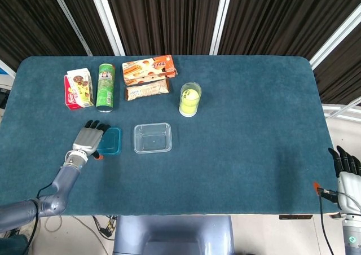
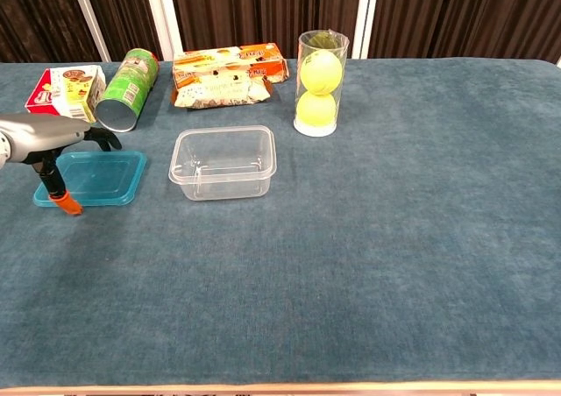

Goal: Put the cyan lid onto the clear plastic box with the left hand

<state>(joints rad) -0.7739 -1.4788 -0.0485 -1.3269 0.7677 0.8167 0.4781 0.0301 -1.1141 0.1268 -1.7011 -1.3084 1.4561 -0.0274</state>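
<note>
The cyan lid lies on the blue table, to the left of the clear plastic box, which stands empty and open-topped. My left hand covers the lid's left edge. Its fingers stretch over the top and its orange-tipped thumb reaches down at the lid's near left corner, pinching the lid. My right hand hangs off the table's right front corner with its fingers apart and nothing in it.
Along the back left stand a red-and-white carton, a green can, an orange snack box and a brown packet. A tube of tennis balls stands behind the box on its right.
</note>
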